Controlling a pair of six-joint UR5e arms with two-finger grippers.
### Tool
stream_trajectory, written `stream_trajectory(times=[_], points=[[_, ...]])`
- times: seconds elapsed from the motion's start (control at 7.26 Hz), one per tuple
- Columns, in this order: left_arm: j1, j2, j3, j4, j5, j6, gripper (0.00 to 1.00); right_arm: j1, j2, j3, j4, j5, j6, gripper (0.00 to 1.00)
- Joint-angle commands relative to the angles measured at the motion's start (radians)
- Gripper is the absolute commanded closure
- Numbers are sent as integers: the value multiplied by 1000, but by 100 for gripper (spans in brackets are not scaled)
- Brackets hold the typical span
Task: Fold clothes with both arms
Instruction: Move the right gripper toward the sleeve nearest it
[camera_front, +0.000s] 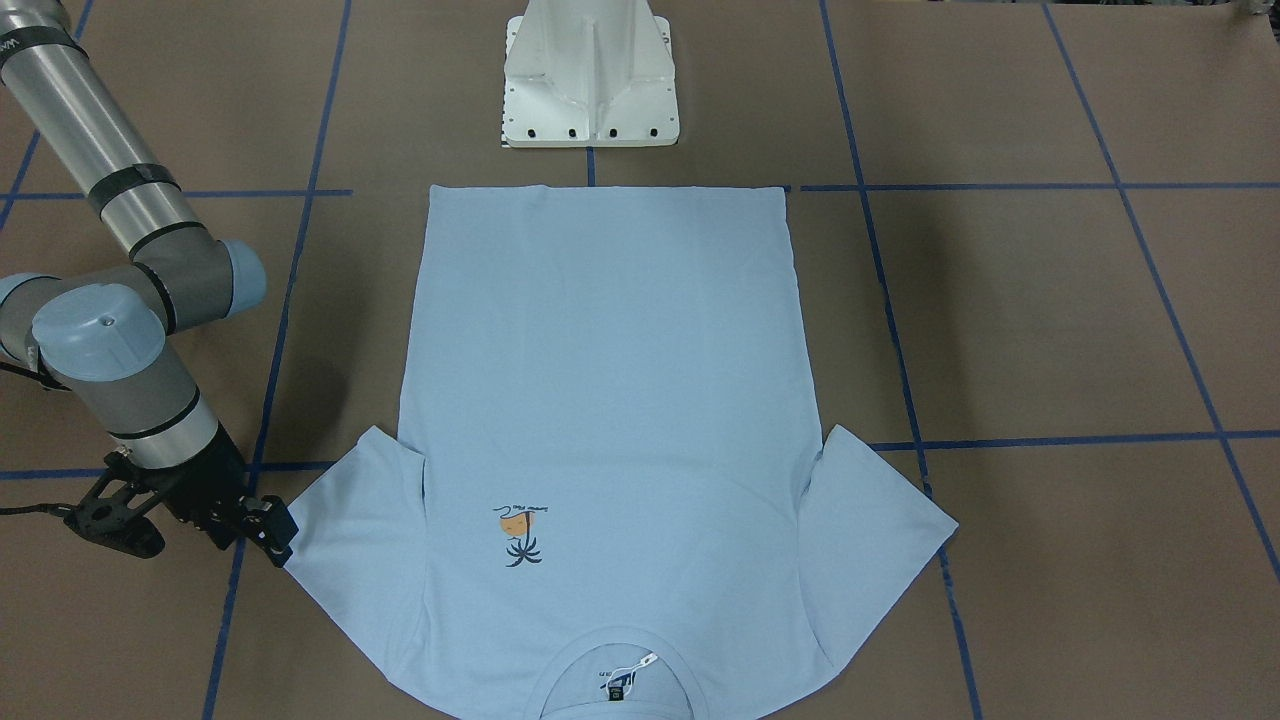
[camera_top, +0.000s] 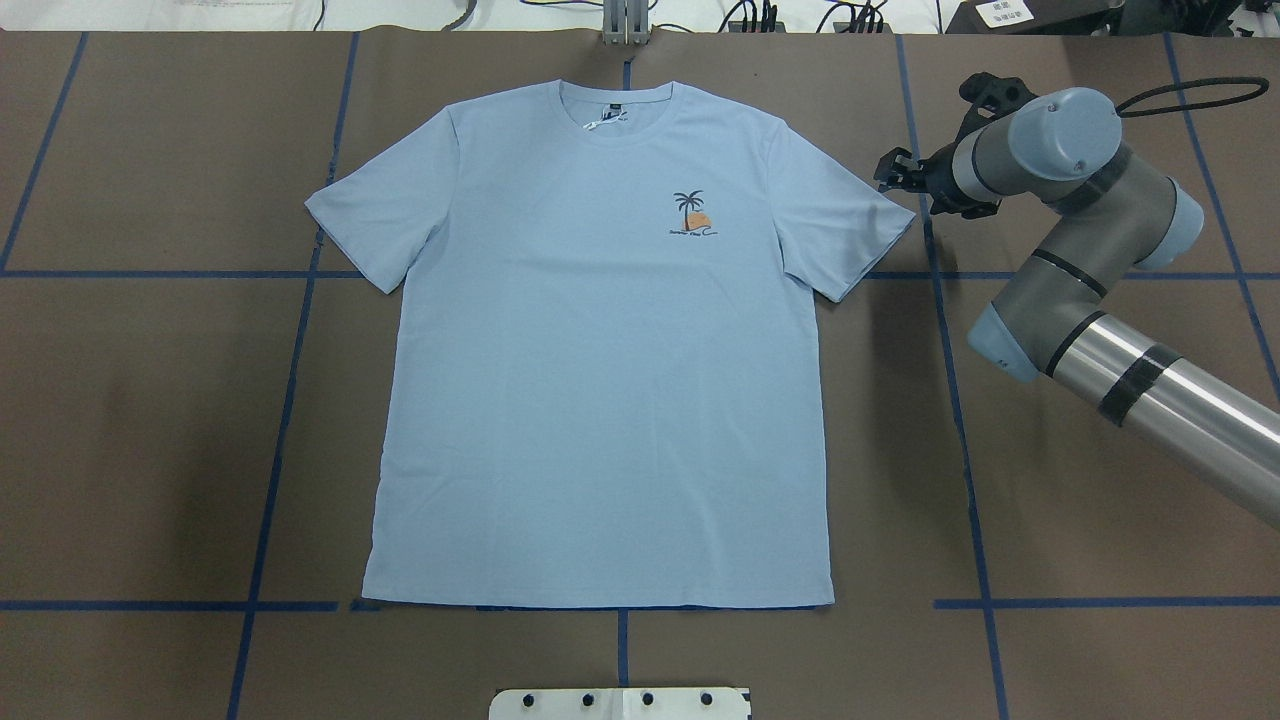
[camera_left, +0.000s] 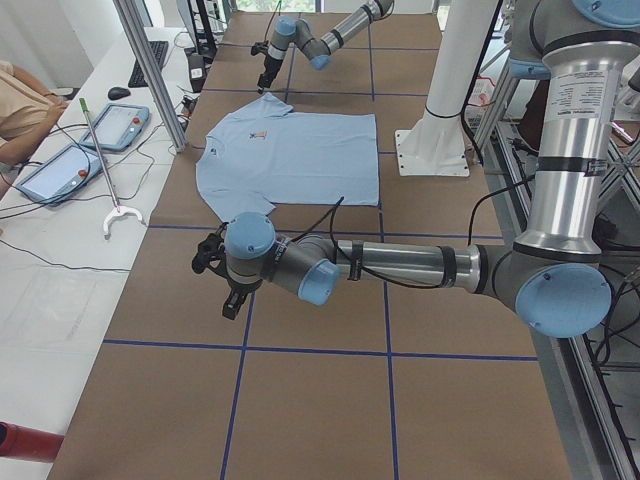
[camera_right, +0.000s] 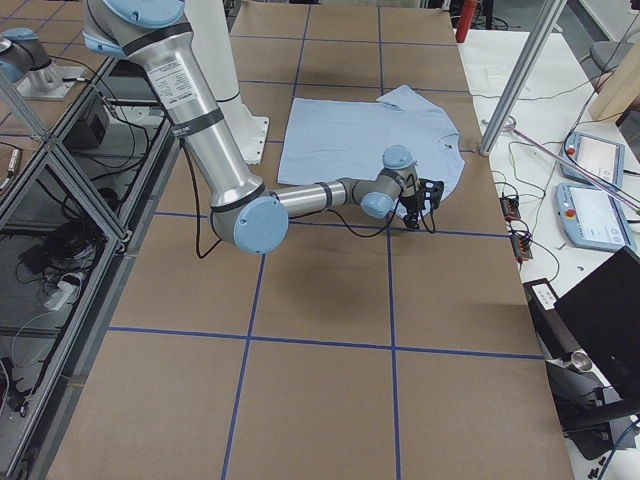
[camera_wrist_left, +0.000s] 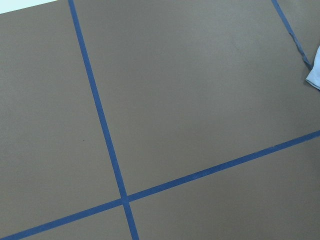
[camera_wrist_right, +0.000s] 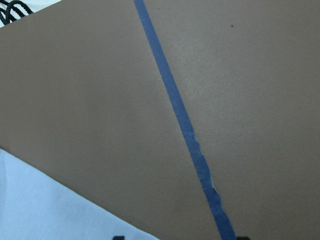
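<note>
Table (camera_top: 150, 450): brown paper with a blue tape grid. The shirt sits pretty much in the middle of it.
T-shirt (camera_top: 600, 400): light blue, lying flat with the print up. The hem is toward the robot, the collar is on the far side, and both sleeves are spread out. No fold in it yet, so I'd say this is the very start, lining up the first grab.
Right arm (camera_top: 1100, 330): reaches out low along the shirt's right side.
Left arm (camera_left: 400, 265): held high over bare table, well apart from the shirt.
Right gripper (camera_front: 272, 535): jaws spread with nothing in them, just beside the right sleeve (camera_top: 840, 220) at its hem. Can't tell if it's touching.
Left gripper (camera_left: 215, 275): only one side view shows it, so I can't tell if it's spread or closed.
Next move: my guess is the right pinches that sleeve edge, and the left has to travel over to its own sleeve first.
</note>
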Motion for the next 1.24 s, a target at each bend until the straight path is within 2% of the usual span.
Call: stream_trajectory(times=[0.0,0.28,0.41,0.55,0.69,1.1], points=[[0,1,-5,0,-1,0,0,-4,-9,2,0,3,2,47],[0,1,-3,0,-1,0,0,-7,-21,6,1,4,2,47],[0,1,-5,0,-1,0,0,-7,-29,17,0,6,2,65],[0,1,-6,0,-1,0,0,-9,-29,20,-2,7,2,94],[0,1,-6,0,-1,0,0,-10,-31,21,-2,9,2,100],[0,1,-6,0,-1,0,0,-46,-11,76,-12,7,115,100]])
